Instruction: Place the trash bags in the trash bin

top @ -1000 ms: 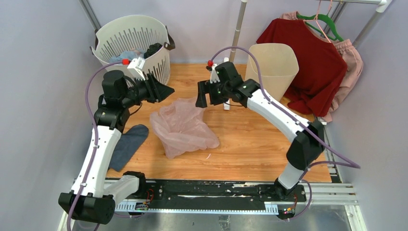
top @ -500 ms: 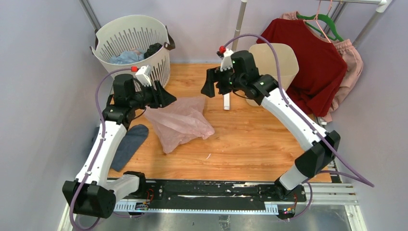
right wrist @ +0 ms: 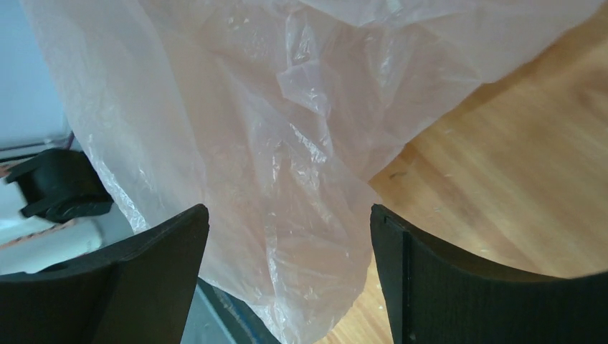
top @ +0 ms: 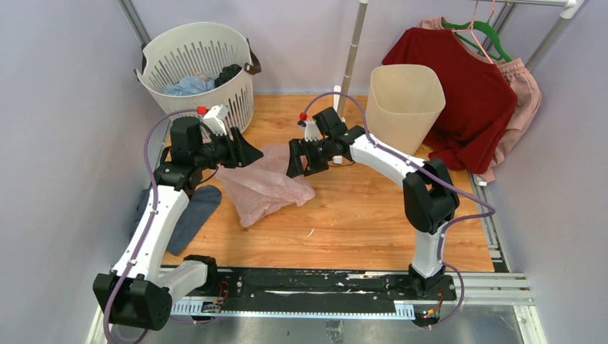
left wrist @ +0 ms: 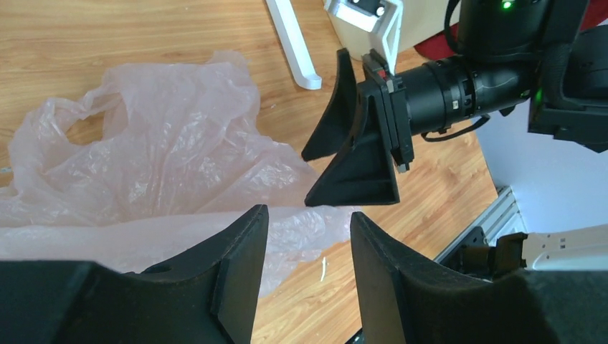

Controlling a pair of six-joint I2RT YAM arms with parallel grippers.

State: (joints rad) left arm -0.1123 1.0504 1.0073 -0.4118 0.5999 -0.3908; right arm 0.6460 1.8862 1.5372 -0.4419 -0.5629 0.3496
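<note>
Pink bag [top: 265,188] is lying crumpled on the table [top: 373,222], left of centre. It is not in the bin [top: 405,97], which is standing upright well apart near the far right corner. Left gripper [top: 246,153] is hovering at the bag's far-left edge, fingers spread, clamping nothing. Right gripper [top: 297,159] is facing it from the bag's far-right edge, fingers spread wide, bag film showing between them but not pinched. White slotted basket [top: 197,50] is sitting in the far left corner. Dark cloth [top: 190,215] is lying by the left edge.
</note>
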